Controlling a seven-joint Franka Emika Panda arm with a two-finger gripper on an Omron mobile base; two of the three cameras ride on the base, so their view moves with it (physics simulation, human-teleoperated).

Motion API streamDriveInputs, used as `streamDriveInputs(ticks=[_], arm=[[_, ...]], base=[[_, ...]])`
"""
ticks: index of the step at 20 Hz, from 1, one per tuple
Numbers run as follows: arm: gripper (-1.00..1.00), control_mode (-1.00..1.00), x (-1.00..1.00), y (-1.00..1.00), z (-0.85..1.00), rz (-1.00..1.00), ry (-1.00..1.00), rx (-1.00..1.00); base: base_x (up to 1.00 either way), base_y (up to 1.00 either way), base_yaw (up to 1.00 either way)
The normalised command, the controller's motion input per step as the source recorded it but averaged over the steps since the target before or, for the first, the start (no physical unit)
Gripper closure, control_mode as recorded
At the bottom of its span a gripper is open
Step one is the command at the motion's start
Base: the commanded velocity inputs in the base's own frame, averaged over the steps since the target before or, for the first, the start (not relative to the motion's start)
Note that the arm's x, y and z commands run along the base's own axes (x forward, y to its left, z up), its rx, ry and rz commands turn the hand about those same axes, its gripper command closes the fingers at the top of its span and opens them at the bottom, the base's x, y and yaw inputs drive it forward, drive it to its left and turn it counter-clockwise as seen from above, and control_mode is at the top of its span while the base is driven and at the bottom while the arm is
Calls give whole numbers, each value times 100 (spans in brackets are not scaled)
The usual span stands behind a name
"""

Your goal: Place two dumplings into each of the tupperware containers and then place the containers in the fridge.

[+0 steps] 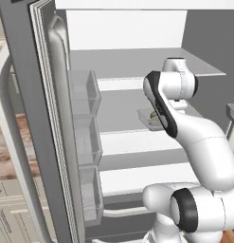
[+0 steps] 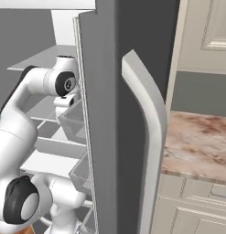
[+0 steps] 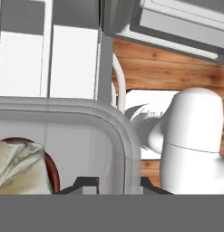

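Inside the open fridge (image 1: 137, 61), the gripper (image 3: 111, 185) pinches the rim of a tupperware container (image 3: 86, 131) with narrow jaws, resting it on a middle shelf (image 1: 123, 116); a dumpling (image 3: 18, 165) lies inside. No readable writing.

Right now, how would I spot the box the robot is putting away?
Look inside the open fridge, at its middle shelf. The container is the shallow pale tray by the arm's hand, with a tan dumpling inside; the clear door bins hold nothing.
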Motion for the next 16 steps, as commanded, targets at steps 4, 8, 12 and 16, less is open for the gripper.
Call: streamDriveInputs(ticks=[4,8,12,16], arm=[[100,100,0,0,0,0,0,0],[100,-100,0,0,0,0,0,0],[100,-100,2,0,-35,0,-25,0],[100,-100,10,-9,-32,2,-49,9]], base=[[25,0,0],[2,0,0],[0,0,0],[0,0,0]])
